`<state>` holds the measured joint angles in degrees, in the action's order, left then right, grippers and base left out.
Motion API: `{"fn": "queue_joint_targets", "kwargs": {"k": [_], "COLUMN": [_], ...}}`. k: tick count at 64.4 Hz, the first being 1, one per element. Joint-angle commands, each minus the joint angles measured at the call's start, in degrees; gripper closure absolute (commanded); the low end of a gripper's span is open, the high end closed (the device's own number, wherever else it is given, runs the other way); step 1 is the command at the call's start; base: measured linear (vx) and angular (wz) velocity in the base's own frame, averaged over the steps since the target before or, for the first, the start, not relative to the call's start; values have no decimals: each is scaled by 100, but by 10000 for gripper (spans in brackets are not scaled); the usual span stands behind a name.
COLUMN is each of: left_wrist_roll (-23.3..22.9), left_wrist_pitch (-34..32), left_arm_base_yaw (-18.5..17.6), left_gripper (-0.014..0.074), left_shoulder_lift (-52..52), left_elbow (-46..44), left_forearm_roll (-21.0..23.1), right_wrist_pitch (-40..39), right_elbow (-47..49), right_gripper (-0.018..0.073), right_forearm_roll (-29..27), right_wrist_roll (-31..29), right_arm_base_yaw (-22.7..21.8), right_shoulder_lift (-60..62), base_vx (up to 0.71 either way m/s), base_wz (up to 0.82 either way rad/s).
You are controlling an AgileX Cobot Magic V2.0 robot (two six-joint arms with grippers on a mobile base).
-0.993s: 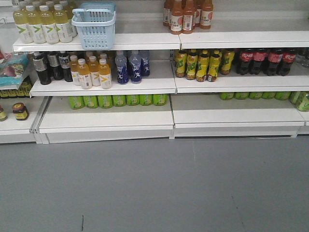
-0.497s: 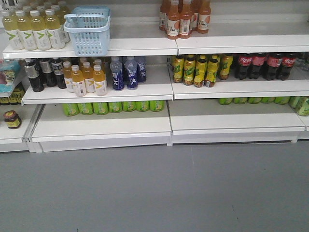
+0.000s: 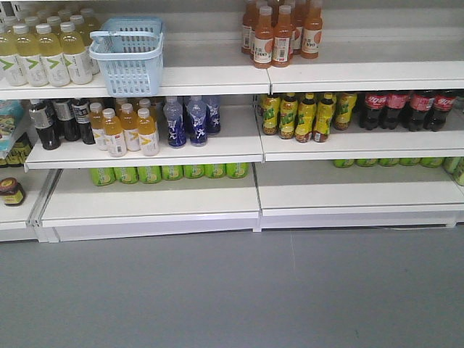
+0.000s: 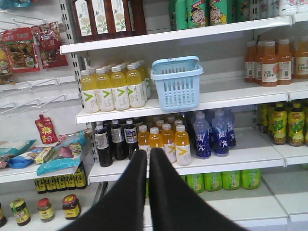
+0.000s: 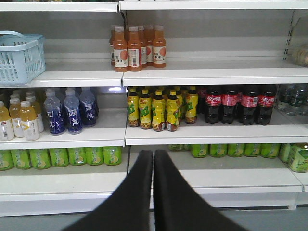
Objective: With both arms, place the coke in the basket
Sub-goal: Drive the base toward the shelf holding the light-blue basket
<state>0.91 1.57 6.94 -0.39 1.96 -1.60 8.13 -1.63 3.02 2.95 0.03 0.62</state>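
The left gripper [image 4: 147,159] and the right gripper [image 5: 153,156] each hang with jaws pressed nearly together, holding nothing. I judge this the approach: the coke stands among the dark cola bottles [image 5: 240,103] on the middle shelf at right, so reaching it and opening up comes next. Open floor [image 3: 232,290] and a bottom shelf [image 3: 152,199] with green cans only at its back give room; the basket [image 3: 129,58] sits at the upper shelf's [image 3: 217,76] front edge, just beside pale yellow bottles [image 3: 43,54]
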Motion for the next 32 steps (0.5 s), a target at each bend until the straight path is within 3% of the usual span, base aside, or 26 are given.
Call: {"fn": "queue_joint_targets", "kwargs": {"k": [1,32], "left_wrist_roll": [-9,-9], "left_wrist_pitch": [-413,-413], "left_arm_base_yaw": [0,0], "left_gripper": [603,603], "left_shoulder_lift": [-113,-113], "left_elbow": [-11,-11], "left_forearm_roll": [15,15], "right_wrist_pitch": [-446,-446], "right_elbow": [-59,-59], "right_gripper": [568,568], "right_forearm_roll": [28,28], "right_wrist_roll": [19,19], "right_arm_base_yaw": [-3,-3], "right_shoulder_lift": [102,102], "base_vx": [12,13], "base_wz": [2,8]}}
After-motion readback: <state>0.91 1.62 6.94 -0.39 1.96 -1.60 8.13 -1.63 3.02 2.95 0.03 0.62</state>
